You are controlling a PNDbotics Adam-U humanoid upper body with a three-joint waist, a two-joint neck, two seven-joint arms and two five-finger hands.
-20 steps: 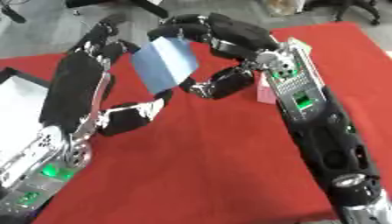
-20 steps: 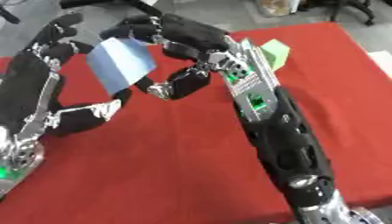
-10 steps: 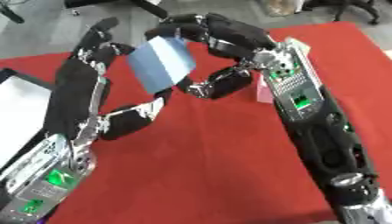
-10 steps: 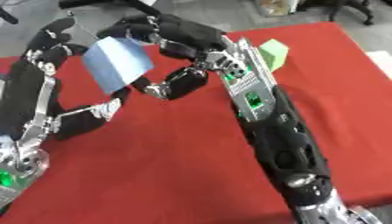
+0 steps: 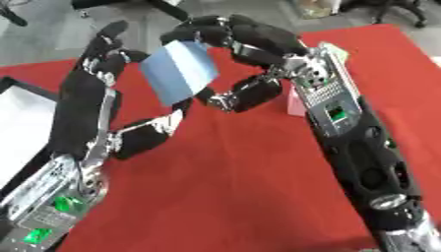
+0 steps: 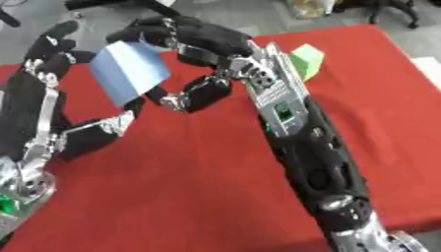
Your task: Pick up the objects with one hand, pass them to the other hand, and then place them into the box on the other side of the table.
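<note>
Right hand (image 5: 245,44) fingers are curled over the top edge of a pale blue block (image 5: 179,72), held above the red table (image 5: 241,187). It looks thick and stiff; its lower edge is near the open left hand's thumb.

Blue block held above table (image 5: 233,197) centre-rear, between left hand (image 5: 95,98) on its left and right hand (image 5: 241,44) on its right. Box (image 5: 17,128) at table's left edge; block (image 6: 305,58) near rear right.

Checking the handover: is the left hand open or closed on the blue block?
Open: the left hand has spread fingers to the left of the blue block; the right hand pinches it.
</note>
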